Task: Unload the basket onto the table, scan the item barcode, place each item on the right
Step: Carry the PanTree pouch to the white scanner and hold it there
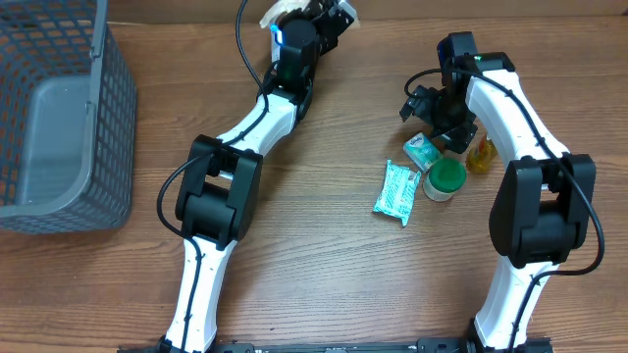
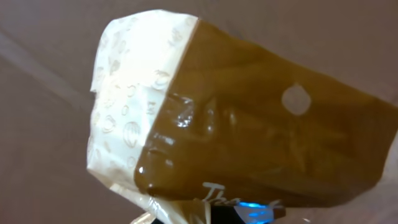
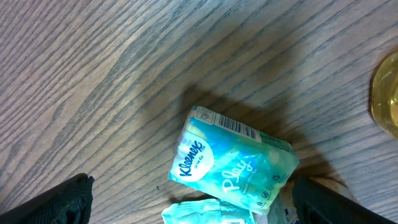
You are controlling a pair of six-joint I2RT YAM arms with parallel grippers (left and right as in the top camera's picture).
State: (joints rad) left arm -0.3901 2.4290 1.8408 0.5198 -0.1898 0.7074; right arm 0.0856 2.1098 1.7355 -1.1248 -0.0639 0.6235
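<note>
Overhead, the left gripper is pinching a bag at the table's far edge, while the right gripper is hanging over a tissue pack. The left wrist is showing only that bag. At the right wrist, spread fingers are flanking the pack, barcode up; it is holding still above the pack, and a grasp would call for a straight descent.

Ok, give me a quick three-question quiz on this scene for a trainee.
1. True or false: the right gripper is open.
2. What lies right below it? A jar, B Kleenex pack, C basket.
3. Fill in: the left gripper holds a ____.
Key: 1 true; 2 B; 3 bag.
</note>
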